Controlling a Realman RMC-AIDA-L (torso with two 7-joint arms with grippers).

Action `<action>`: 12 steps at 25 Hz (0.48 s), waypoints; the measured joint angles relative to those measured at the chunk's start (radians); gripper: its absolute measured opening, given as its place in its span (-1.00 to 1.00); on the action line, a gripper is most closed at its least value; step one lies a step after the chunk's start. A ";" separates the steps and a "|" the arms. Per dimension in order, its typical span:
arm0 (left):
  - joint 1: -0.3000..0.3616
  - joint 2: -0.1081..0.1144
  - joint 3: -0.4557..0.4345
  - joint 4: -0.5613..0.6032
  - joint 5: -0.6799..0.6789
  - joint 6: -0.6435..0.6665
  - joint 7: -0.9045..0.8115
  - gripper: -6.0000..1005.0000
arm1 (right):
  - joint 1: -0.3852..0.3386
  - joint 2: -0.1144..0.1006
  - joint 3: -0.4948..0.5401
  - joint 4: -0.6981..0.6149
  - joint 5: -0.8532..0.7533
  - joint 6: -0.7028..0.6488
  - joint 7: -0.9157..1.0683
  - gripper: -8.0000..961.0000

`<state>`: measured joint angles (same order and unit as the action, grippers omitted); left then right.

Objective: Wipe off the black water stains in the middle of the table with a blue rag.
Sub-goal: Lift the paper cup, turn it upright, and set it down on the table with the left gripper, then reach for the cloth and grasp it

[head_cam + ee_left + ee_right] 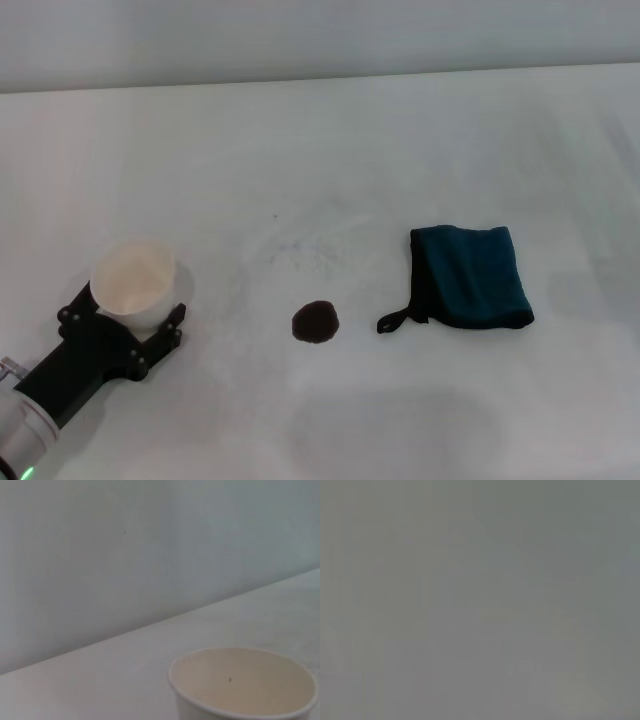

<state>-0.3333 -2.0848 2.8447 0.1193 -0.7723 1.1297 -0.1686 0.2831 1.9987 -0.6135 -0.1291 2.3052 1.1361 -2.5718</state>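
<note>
From the head view, you see the worktop (320,140) with the black water stain (315,321) sitting near its middle as one small round dark blot. The blue rag (470,276) lies flat to the right of the stain, apart from it, with its black loop tab pointing toward the blot. Nothing touches the rag. On the left, the left tool (128,318) is opening at the base of a white paper cup (134,282), which stands upright and well apart from the stain. The right arm does not appear in this view at all.

From the left wrist view, you see only the cup (245,685) close up, open and with nothing in it but a tiny dark speck, and pale worktop and wall beyond it. The tool's own fingers do not show here.

From the right wrist view, you get a plain grey field with nothing to read, so you cannot tell where the right tool is or how it stands.

By my reading, the wiping has not begun: the stain is whole and the rag is not yet picked up. The next move calls for bringing the right tool down over the rag, closing on its folded body, then dragging it across to the blot with enough downward pressure to cover the whole mark.
</note>
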 joint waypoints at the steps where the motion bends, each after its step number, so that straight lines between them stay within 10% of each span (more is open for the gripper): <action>1: 0.001 0.000 0.000 0.004 -0.001 0.000 0.000 0.47 | -0.002 0.000 0.000 0.000 0.000 0.005 0.001 0.44; 12: 0.044 0.001 -0.001 0.021 -0.003 0.035 -0.011 0.76 | -0.018 0.000 0.001 -0.002 -0.001 0.038 0.002 0.44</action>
<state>-0.2888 -2.0839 2.8440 0.1399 -0.7752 1.1650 -0.1798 0.2646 1.9988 -0.6122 -0.1316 2.3039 1.1739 -2.5693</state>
